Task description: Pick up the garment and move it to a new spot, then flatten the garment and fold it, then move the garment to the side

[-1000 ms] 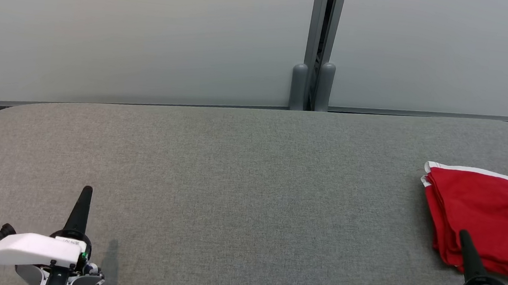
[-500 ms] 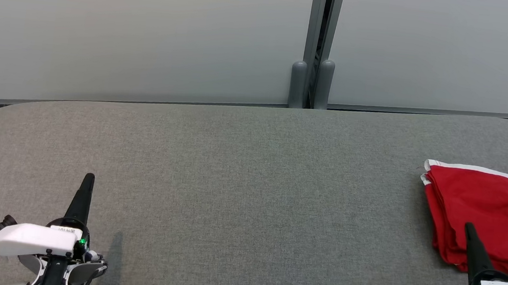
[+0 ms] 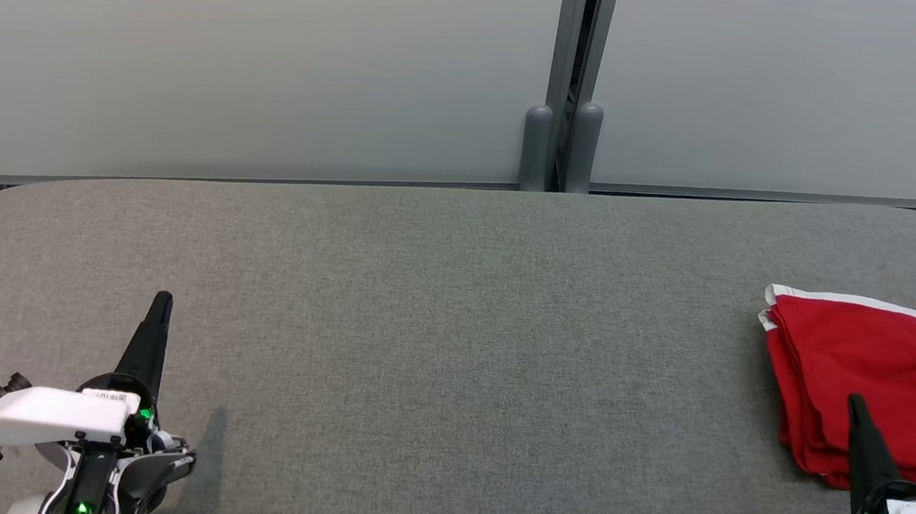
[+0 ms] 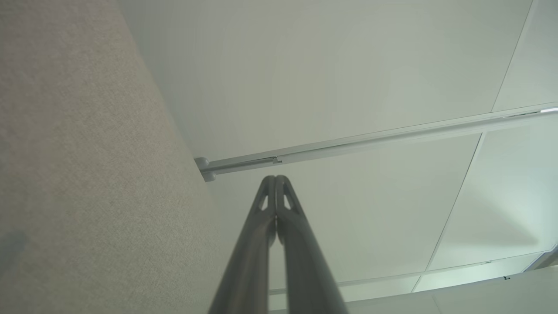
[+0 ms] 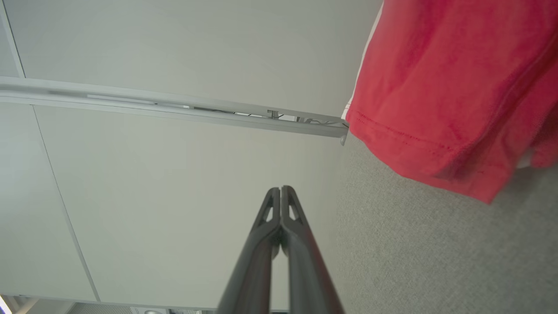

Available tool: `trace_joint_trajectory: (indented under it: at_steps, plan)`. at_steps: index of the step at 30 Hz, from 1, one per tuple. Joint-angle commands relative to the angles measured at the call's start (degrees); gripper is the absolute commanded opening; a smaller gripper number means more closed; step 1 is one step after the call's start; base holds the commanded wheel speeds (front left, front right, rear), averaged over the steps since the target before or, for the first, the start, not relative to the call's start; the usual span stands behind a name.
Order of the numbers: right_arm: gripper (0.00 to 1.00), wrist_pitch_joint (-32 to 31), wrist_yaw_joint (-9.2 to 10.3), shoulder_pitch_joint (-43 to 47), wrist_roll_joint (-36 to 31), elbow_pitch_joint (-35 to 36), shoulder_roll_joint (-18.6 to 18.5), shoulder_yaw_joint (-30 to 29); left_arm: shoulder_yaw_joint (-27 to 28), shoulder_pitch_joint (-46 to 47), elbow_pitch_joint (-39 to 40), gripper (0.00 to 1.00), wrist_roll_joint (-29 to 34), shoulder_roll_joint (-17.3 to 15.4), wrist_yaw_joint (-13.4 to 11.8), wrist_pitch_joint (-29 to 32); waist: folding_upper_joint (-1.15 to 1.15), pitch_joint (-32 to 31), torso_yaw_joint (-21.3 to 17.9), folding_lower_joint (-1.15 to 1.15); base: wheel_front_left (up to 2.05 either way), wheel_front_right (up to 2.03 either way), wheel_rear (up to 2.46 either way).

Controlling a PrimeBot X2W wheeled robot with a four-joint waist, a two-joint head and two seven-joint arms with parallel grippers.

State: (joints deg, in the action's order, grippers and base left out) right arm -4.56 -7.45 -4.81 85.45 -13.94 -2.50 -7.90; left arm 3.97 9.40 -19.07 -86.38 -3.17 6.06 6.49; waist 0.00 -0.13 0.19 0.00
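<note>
grey felt table (image 3: 450, 333), pale wall panels behind. red garment (image 3: 880, 369) lies folded at the right edge. left gripper (image 3: 161, 301) and right gripper (image 3: 856, 403) pressed together, empty. right sits just beside the cloth. judgement: back it off clear, don't snag the fold.

Grey felt tabletop (image 3: 450, 333), rounded corners. Frosted panels (image 3: 232, 54) behind it, split by a grey metal post (image 3: 569, 47).
</note>
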Motion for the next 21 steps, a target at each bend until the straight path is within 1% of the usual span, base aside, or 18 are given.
trace_joint_trajectory:
  at_steps: [1, 17, 21]
  plan:
    - [0.0, -0.3, -0.06, -0.8, 1.1, 0.3, -0.5, -0.2, 0.4, 1.2, 0.0, 0.0, -1.1, -0.2, 0.6, 0.2, 0.0, 0.0, 0.0, 0.0, 0.0, 0.0, 0.0]
    - [0.0, -0.7, -0.06, -1.4, 7.3, 0.3, -0.6, -0.8, 0.9, 3.3, -0.8, 0.0, -6.0, 0.3, 1.8, 1.5, 0.0, 0.5, -0.2, 0.0, 0.0, 0.0, 0.0]
    - [0.0, -0.6, -0.06, -1.4, 6.8, 0.3, -0.6, -0.7, 0.9, 3.0, -0.8, 0.0, -5.9, 0.3, 1.6, 1.5, 0.0, 0.5, -0.2, 0.0, 0.0, 0.0, 0.0]
